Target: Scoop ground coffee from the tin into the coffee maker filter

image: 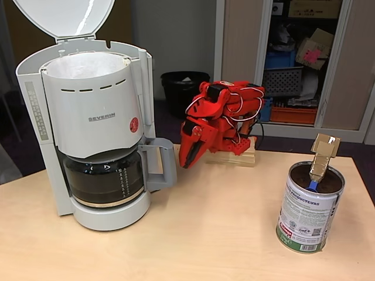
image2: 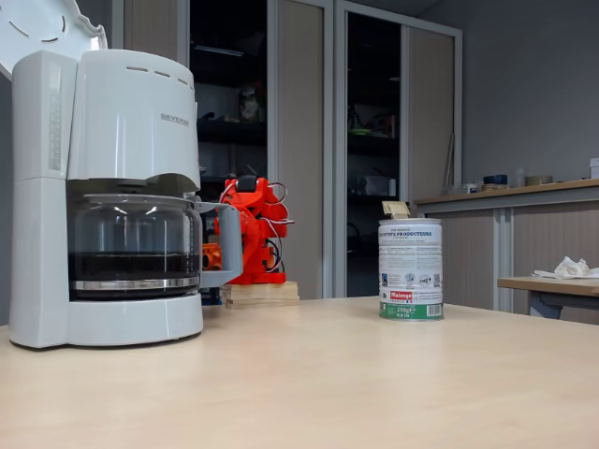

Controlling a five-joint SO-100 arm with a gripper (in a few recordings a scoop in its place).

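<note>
We see the tin (image: 309,208) standing open on the right side of the wooden table (image: 205,234), dark ground coffee (image: 331,182) inside and a blue scoop (image: 314,185) with a cardboard handle leaning against its rim. Well apart, at left, the coffee maker (image: 94,129) stands lid up — its white filter (image: 85,65) exposed. Between them, farther back, the red arm's gripper (image: 186,157) points down, fingers together, grasping nothing.
</note>
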